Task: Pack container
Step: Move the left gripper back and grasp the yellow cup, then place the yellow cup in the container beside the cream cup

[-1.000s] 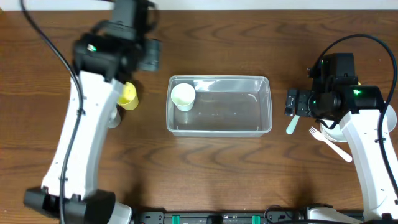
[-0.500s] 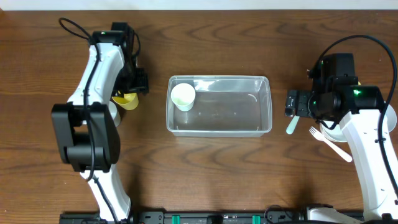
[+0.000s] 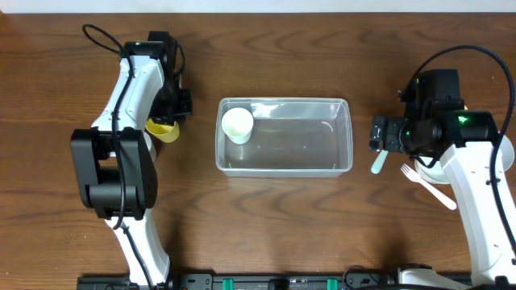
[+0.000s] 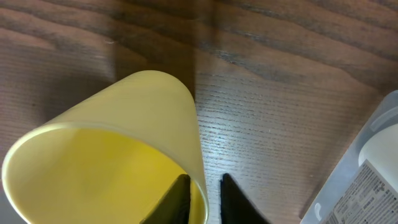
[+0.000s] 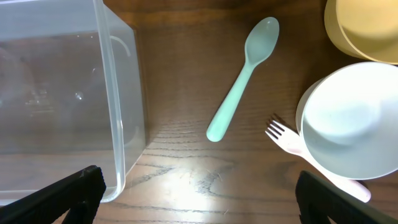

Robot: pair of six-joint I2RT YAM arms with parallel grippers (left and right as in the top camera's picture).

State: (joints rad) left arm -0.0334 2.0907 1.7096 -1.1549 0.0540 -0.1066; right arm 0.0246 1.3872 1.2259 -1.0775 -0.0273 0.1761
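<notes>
While L hand (image 4: 204, 196) pinches 1 yellow cup (image 4: 124, 137), R hand (image 5: 199, 193) gapes (1 white cup (image 3: 237, 126) in container (image 3: 347, 137)).

The dark, wood-grained bench (image 3: 322, 217) carries the clear container (image 3: 349, 137) at its middle, with a yellow cup (image 3: 165, 129) standing upright just to the left, near the tub but apart from it. Right of the container a mint spoon (image 5: 241, 79) lies slantwise on the wood. Beyond it, a pale fork (image 5: 286, 138) runs under the edge of an upright white bowl (image 5: 345, 118), and a yellow bowl (image 5: 367, 28) sits just beside that.
</notes>
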